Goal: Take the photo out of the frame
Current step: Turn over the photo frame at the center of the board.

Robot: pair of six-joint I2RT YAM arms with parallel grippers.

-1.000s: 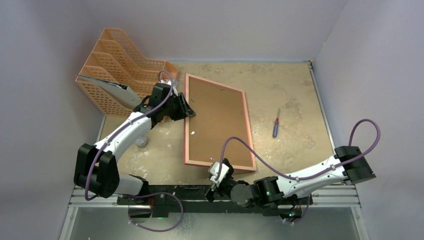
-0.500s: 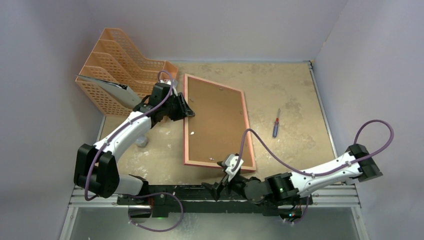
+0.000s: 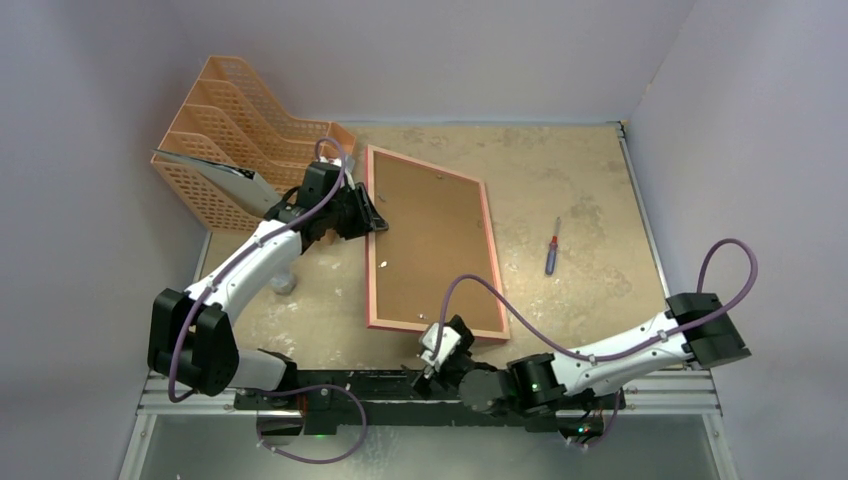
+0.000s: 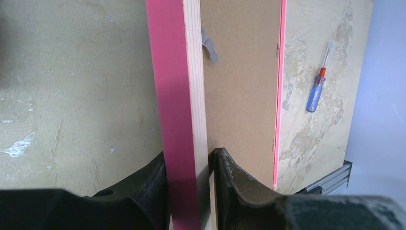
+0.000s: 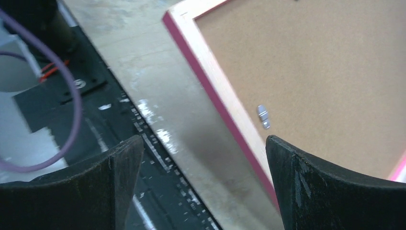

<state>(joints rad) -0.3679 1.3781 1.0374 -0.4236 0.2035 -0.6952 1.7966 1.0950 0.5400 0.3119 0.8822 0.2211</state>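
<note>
The frame (image 3: 430, 240) is face down but tilted, its left side held up off the table, its brown backing board up with small metal clips (image 5: 263, 116). The photo is hidden under the board. My left gripper (image 3: 372, 216) is shut on the frame's left pink rail (image 4: 179, 96), one finger outside it and one on the backing board (image 4: 239, 86). My right gripper (image 3: 428, 372) is open and empty, well above the table's near edge just in front of the frame's near rail (image 5: 215, 96). In the right wrist view, one right fingertip (image 5: 306, 182) overlaps that rail.
An orange mesh file rack (image 3: 235, 130) holding a grey sheet stands at the back left, close behind my left arm. A blue and red screwdriver (image 3: 551, 247) lies right of the frame and also shows in the left wrist view (image 4: 316, 88). The metal base rail (image 3: 330, 385) runs along the near edge.
My right arm swung out to the right half a second ago and has come back; its gripper is again at the frame's near edge. The left gripper still holds the rail.
</note>
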